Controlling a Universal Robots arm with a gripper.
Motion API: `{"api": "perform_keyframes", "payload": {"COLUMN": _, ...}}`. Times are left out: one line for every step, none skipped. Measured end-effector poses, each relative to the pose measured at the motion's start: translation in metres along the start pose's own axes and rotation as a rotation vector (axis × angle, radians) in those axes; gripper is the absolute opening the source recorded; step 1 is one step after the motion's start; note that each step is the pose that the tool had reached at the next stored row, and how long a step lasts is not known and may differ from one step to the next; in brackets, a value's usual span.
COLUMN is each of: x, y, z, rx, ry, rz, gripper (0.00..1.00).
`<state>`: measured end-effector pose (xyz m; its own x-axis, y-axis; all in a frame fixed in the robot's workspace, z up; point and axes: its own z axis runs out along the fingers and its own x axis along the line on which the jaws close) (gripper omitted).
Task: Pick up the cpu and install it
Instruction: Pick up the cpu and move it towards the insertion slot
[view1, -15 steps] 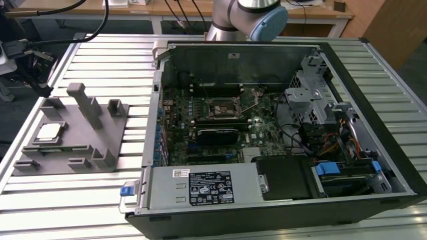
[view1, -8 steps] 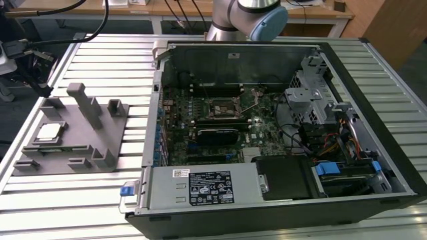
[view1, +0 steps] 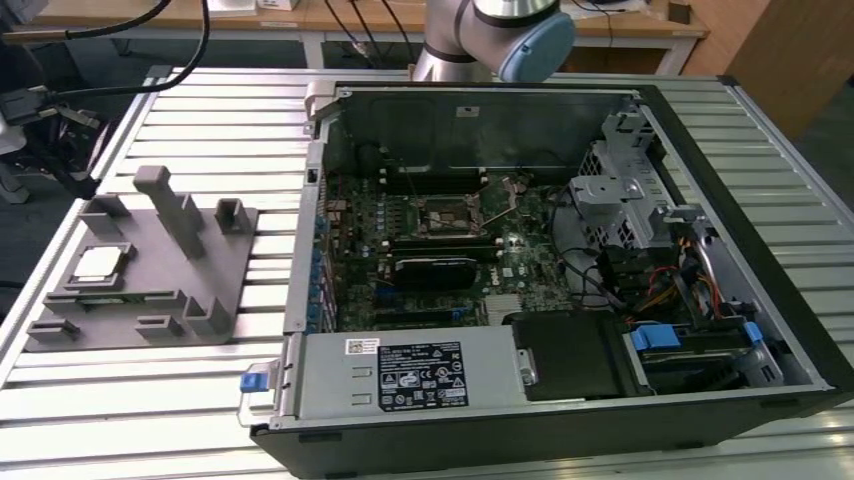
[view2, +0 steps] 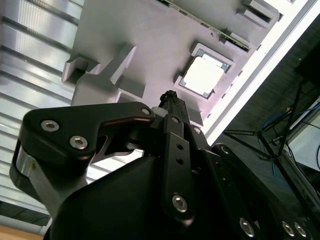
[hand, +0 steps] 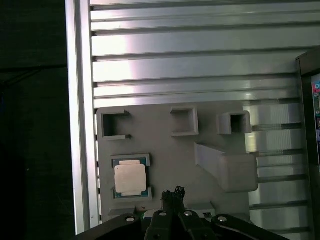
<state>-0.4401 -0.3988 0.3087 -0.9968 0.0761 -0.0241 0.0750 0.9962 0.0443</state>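
Observation:
The cpu (view1: 100, 263) lies flat, silvery top up, in a square pocket of the grey holder block (view1: 160, 300) on the exterior view's left. Both wrist views look down on it: the cpu (hand: 130, 179) rests in its recess, and the cpu (view2: 202, 77) reads as a bright square. My gripper (hand: 173, 192) hangs above the holder block (hand: 165, 150), beside the chip and apart from it. The gripper (view2: 170, 96) has its fingertips pressed together with nothing between them. The black socket frame (view1: 447, 215) sits on the motherboard inside the open computer case (view1: 787, 300).
The holder block carries tall posts (view1: 167, 205) and small brackets (hand: 183, 121) around the chip. The slatted metal table (hand: 175, 65) ends at an edge (hand: 80, 100) close to the chip. A power supply (view1: 414, 375) and cables (view1: 627, 275) fill the case.

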Motion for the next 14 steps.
{"api": "perform_keyframes", "payload": {"x": 0.0015, "y": -0.0002, "z": 0.0013, "rx": -0.0001, "ry": -0.0001, "rz": 0.0, "gripper": 0.11}}
{"api": "perform_keyframes", "payload": {"x": 0.0033, "y": -0.0004, "z": 0.0025, "rx": -0.0001, "ry": -0.0001, "rz": 0.0, "gripper": 0.11}}
{"api": "perform_keyframes", "payload": {"x": 0.0049, "y": -0.0007, "z": 0.0037, "rx": -0.0001, "ry": -0.0001, "rz": 0.0, "gripper": 0.11}}
{"api": "perform_keyframes", "payload": {"x": 0.0063, "y": -0.001, "z": 0.005, "rx": -0.0001, "ry": -0.0001, "rz": 0.0, "gripper": 0.11}}
{"api": "perform_keyframes", "payload": {"x": 0.0074, "y": -0.0013, "z": 0.0066, "rx": -0.0001, "ry": -0.0001, "rz": 0.0, "gripper": 0.11}}
{"api": "perform_keyframes", "payload": {"x": 0.0086, "y": -0.0017, "z": 0.0085, "rx": -0.0003, "ry": -0.0004, "rz": 0.0, "gripper": 0.11}}
{"api": "perform_keyframes", "payload": {"x": 0.0098, "y": -0.002, "z": 0.0099, "rx": -0.0001, "ry": -0.0001, "rz": 0.0, "gripper": 0.11}}
{"api": "perform_keyframes", "payload": {"x": 0.0112, "y": -0.0026, "z": 0.0116, "rx": 0.0, "ry": 0.0, "rz": 0.0, "gripper": 0.11}}
{"api": "perform_keyframes", "payload": {"x": 0.0125, "y": -0.0033, "z": 0.0132, "rx": 0.0, "ry": 0.0, "rz": 0.0, "gripper": 0.11}}
{"api": "perform_keyframes", "payload": {"x": 0.0137, "y": -0.0041, "z": 0.0148, "rx": -0.0001, "ry": 0.0, "rz": 0.0, "gripper": 0.11}}
{"api": "perform_keyframes", "payload": {"x": 0.0148, "y": -0.0049, "z": 0.0165, "rx": -0.0001, "ry": -0.0001, "rz": 0.0, "gripper": 0.11}}
{"api": "perform_keyframes", "payload": {"x": 0.0158, "y": -0.0058, "z": 0.0182, "rx": -0.0001, "ry": -0.0001, "rz": 0.0, "gripper": 0.11}}
{"api": "perform_keyframes", "payload": {"x": 0.0165, "y": -0.0068, "z": 0.0199, "rx": -0.0002, "ry": -0.0001, "rz": 0.0, "gripper": 0.11}}
{"api": "perform_keyframes", "payload": {"x": 0.0174, "y": -0.0078, "z": 0.0215, "rx": -0.0002, "ry": -0.0002, "rz": 0.0, "gripper": 0.11}}
